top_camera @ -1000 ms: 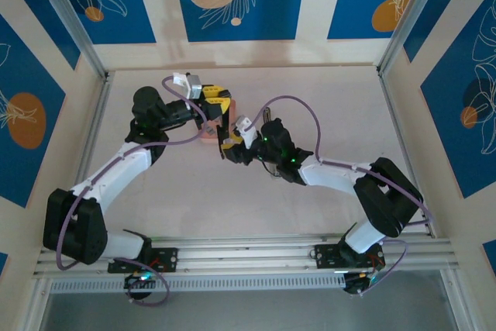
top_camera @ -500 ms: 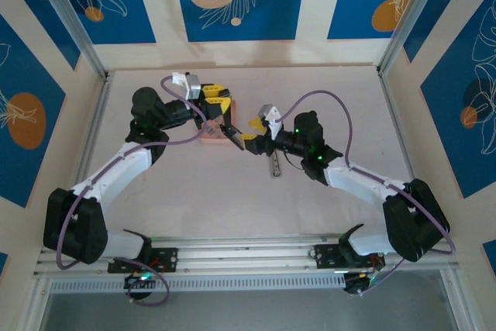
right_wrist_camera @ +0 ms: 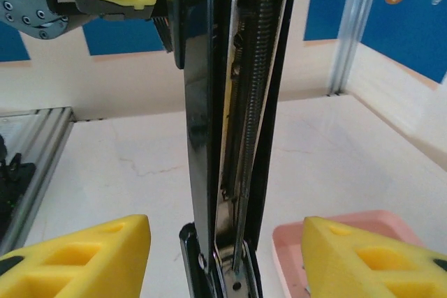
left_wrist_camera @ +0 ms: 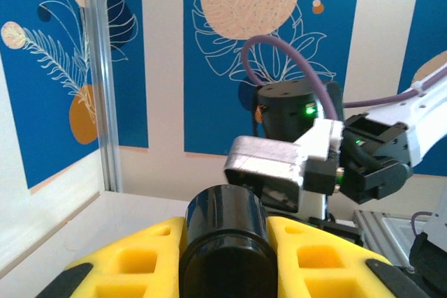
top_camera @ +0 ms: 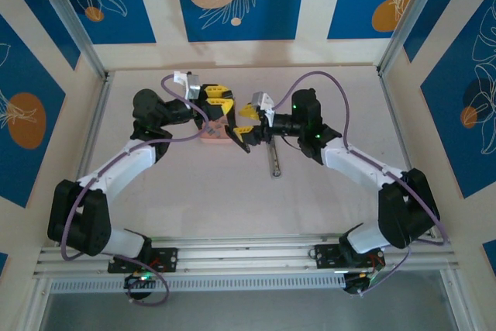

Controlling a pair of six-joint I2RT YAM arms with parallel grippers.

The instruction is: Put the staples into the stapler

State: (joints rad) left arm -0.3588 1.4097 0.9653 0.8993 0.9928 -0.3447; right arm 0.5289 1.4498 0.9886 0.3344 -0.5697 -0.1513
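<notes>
From above, the left gripper (top_camera: 217, 106) and the right gripper (top_camera: 246, 123) are close together by the pink tray (top_camera: 209, 137), far back on the table (top_camera: 325, 207). A thin grey bar (top_camera: 273, 162) lies near them. The staples may be in the tray, but they are too small to tell.

In the left wrist view, the left gripper's yellow fingers (left_wrist_camera: 133, 263) squeeze the black stapler (left_wrist_camera: 223, 235).

In the right wrist view, the stapler (right_wrist_camera: 209, 102) stands up tall and flipped open, with its spring showing. The right gripper's fingers (right_wrist_camera: 84, 256) sit wide on each side and do not touch it.
</notes>
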